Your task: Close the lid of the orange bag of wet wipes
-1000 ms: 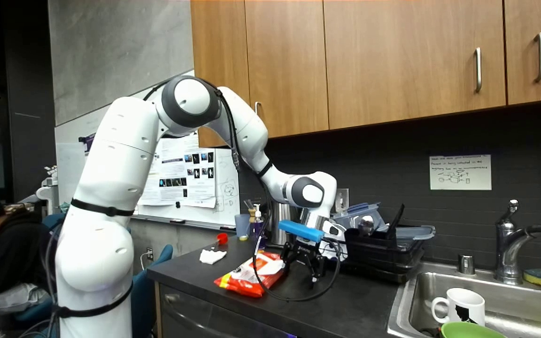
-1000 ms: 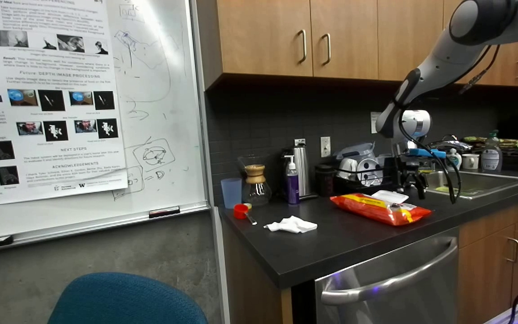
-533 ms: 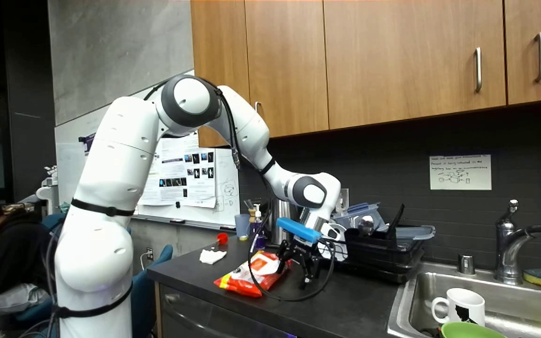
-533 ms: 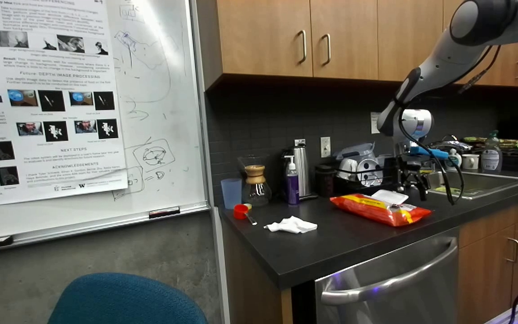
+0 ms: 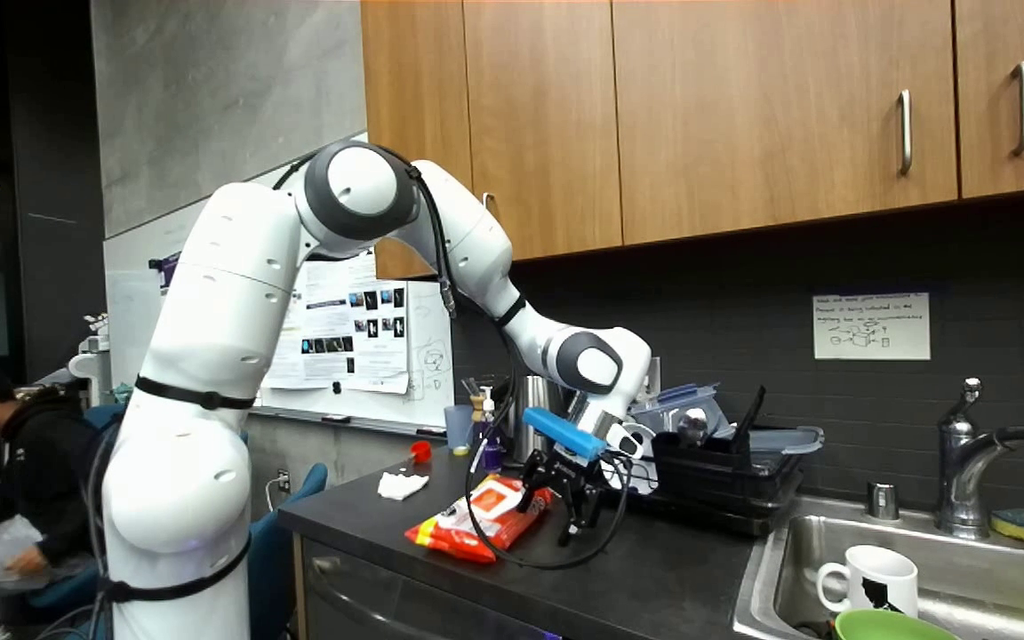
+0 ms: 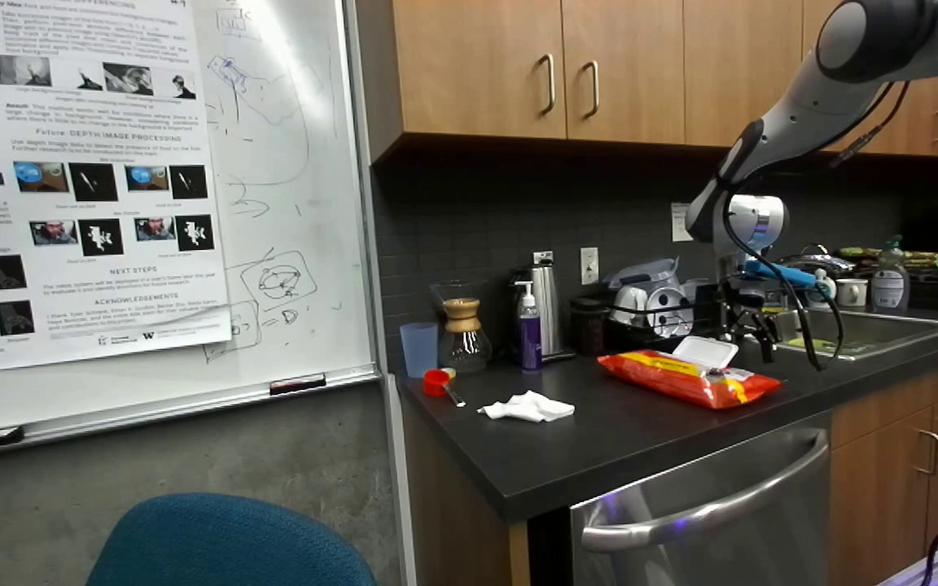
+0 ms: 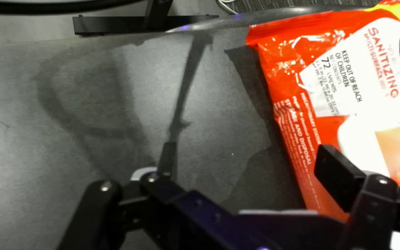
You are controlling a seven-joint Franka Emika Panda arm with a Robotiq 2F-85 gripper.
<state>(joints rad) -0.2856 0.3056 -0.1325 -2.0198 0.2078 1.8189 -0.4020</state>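
Observation:
The orange bag of wet wipes (image 5: 459,543) lies flat on the dark counter and shows in both exterior views (image 6: 656,374). Its white lid (image 6: 705,352) stands tilted up at the packet's back side, beside my gripper. My gripper (image 6: 746,346) is open and empty, pointing down (image 5: 548,520). In the wrist view, one finger is over the bare counter and one over the packet's edge, with the jaws (image 7: 252,166) wide apart. A white rounded part (image 7: 358,142) at the packet's opening shows there, partly hidden by the finger. I cannot tell whether the finger touches the lid.
A black dish rack (image 5: 699,480) with containers stands behind the gripper. The sink (image 5: 796,551) is beside it. A white tissue (image 6: 530,405), a red scoop (image 6: 436,382) and a purple bottle (image 6: 530,334) stand or lie at the counter's end. A cable loop (image 5: 556,566) hangs from the gripper.
My gripper has moved toward the packet and turned a little. The lid has tilted up slightly. The packet has stayed in place.

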